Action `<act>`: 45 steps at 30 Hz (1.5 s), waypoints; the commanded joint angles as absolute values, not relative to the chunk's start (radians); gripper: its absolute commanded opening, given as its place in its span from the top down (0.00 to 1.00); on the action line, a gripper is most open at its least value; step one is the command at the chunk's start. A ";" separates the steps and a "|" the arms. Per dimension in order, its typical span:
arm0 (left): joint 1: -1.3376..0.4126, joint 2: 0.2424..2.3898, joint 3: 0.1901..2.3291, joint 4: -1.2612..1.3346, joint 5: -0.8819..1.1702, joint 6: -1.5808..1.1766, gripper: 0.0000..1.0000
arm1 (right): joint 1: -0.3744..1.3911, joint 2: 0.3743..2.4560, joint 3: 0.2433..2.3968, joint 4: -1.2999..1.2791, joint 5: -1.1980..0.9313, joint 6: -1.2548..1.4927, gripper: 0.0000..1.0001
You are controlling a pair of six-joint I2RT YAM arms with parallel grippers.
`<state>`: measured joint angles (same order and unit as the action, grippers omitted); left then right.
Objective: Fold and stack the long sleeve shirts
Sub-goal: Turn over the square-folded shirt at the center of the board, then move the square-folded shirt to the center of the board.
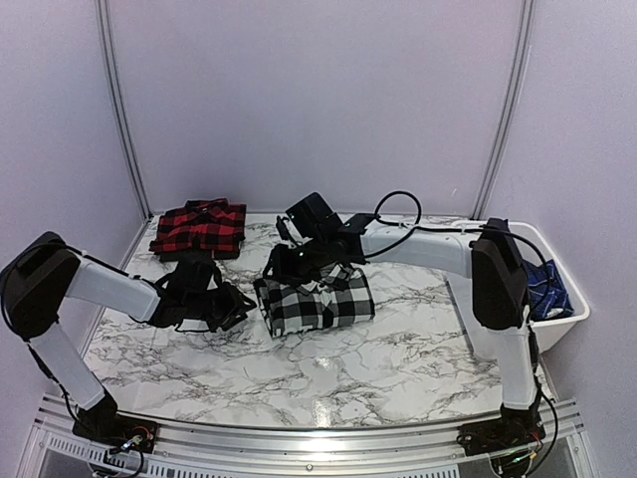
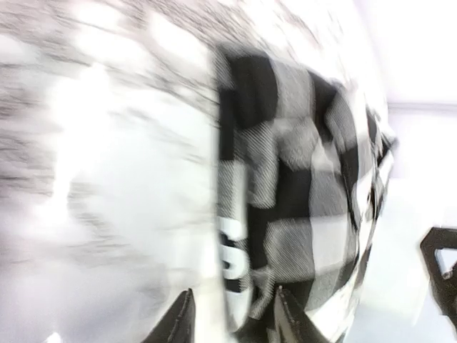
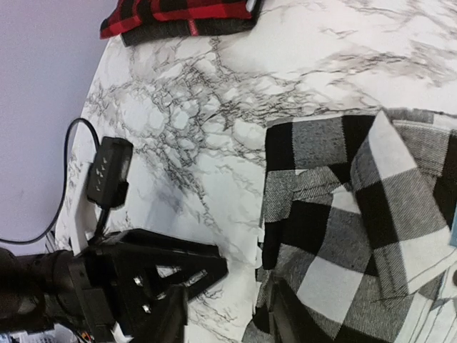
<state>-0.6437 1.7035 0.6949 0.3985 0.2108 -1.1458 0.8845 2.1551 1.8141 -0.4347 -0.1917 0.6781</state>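
- The black-and-white buffalo-check shirt (image 1: 317, 301) lies folded in the middle of the marble bench (image 1: 378, 363).
- The red-and-black check shirt (image 1: 200, 228) lies folded at the back left, well apart from it.
- The left end effector (image 2: 234, 318) sits at the black-and-white shirt's left edge, fingers spread, with the fabric edge between them; this view is blurred.
- The right end effector (image 3: 225, 321) hangs over the same shirt's upper left corner, fingers spread, one over the fabric and one over the marble.
- A white bin (image 1: 569, 321) at the right holds a blue cloth (image 1: 545, 289).

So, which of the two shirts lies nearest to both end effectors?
The black-and-white checked shirt, mid-table; the red-and-black shirt lies folded at the far left corner.
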 commanded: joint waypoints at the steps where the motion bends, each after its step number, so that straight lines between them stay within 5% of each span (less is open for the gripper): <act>1: -0.588 1.561 0.628 0.238 0.169 -1.002 0.57 | 0.926 2.147 1.877 -0.381 -0.188 0.654 0.52; 6: -0.587 1.514 0.751 0.071 0.179 -0.857 0.51 | 0.901 2.004 1.769 -0.381 -0.110 0.584 0.39; 17: -0.689 1.708 1.013 0.007 0.182 -0.828 0.59 | 0.683 1.642 1.186 -0.213 -0.102 0.461 0.40; 30: -0.770 1.818 1.062 -0.121 0.092 -0.886 0.61 | 0.611 1.651 0.888 0.048 -0.218 0.425 0.46; 37: -0.790 1.830 1.035 -0.115 0.095 -0.911 0.75 | 0.633 1.701 0.857 0.098 -0.228 0.451 0.61; 45: -0.790 1.728 0.932 -0.115 0.075 -0.909 1.00 | 0.768 1.660 0.849 0.024 -0.182 0.518 0.94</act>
<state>-0.7876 1.8004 0.9928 -0.0776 0.0952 -0.9119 0.6876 1.6989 0.8444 0.0513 -0.2100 0.4706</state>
